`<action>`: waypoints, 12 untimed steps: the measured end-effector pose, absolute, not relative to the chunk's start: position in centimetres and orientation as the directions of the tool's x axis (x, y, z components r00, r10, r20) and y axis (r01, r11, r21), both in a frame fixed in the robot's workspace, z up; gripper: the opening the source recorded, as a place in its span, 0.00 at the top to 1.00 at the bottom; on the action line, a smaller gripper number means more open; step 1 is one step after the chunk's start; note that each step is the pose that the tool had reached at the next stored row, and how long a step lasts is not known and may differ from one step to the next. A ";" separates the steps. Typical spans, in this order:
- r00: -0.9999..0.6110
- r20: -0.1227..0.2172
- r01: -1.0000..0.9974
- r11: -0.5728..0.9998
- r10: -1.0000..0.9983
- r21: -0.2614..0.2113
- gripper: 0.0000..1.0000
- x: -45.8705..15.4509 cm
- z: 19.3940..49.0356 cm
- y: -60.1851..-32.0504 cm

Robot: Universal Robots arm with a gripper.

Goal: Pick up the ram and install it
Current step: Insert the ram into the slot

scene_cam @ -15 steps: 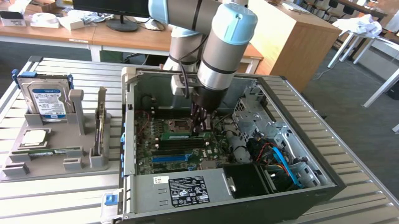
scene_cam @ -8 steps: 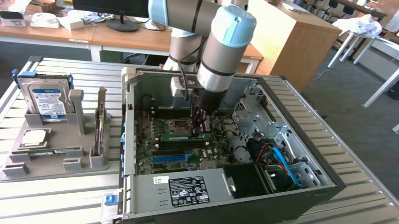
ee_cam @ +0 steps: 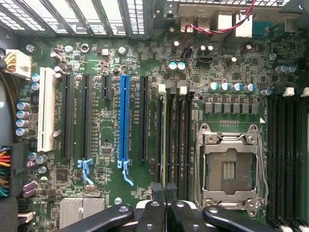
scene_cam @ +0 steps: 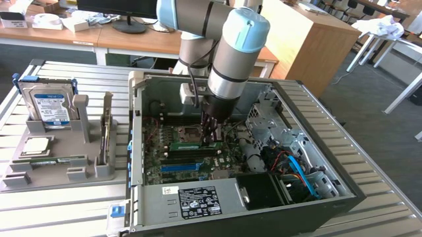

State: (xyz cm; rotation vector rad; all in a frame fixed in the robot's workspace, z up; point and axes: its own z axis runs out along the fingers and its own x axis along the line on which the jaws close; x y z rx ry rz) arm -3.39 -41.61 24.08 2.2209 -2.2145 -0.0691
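- Your gripper (scene_cam: pixel 210 140) is down inside the open computer case (scene_cam: pixel 136 148). Its two fingers (ee_cam: pixel 156 189) are almost all the way together.
- They pinch the ram (scene_cam: pixel 191 146), the thin green stick right at the tips.
- The ram is low over the motherboard (ee_cam: pixel 231 63), just beside the square chip socket (ee_cam: pixel 229 164) and close to the long dark slots.
- Its long way runs from the exterior view's left to the exterior view's right, the same way the slots run. It stands on its thin edge.
- You can see a blue slot (scene_cam: pixel 181 167) a bit further along the board.
- The case lies on its side on a silver table (scene_cam: pixel 66 212) made of metal ribs.
- On the exterior view's left of the case, you have a grey stand (scene_cam: pixel 56 175) on the table. It holds a hard drive (scene_cam: pixel 49 106) and another green stick (scene_cam: pixel 49 160).
- Behind the table are wooden desks (scene_cam: pixel 132 42), and the floor (scene_cam: pixel 382 148) is dark grey.
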 end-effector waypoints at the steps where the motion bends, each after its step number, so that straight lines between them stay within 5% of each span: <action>1: 0.002 -0.028 -0.999 -0.003 -1.000 0.034 0.88 -3.4 24.1 -41.6; 12: 0.002 -0.029 -0.999 -0.003 -1.000 0.034 0.88 -3.5 23.8 -41.6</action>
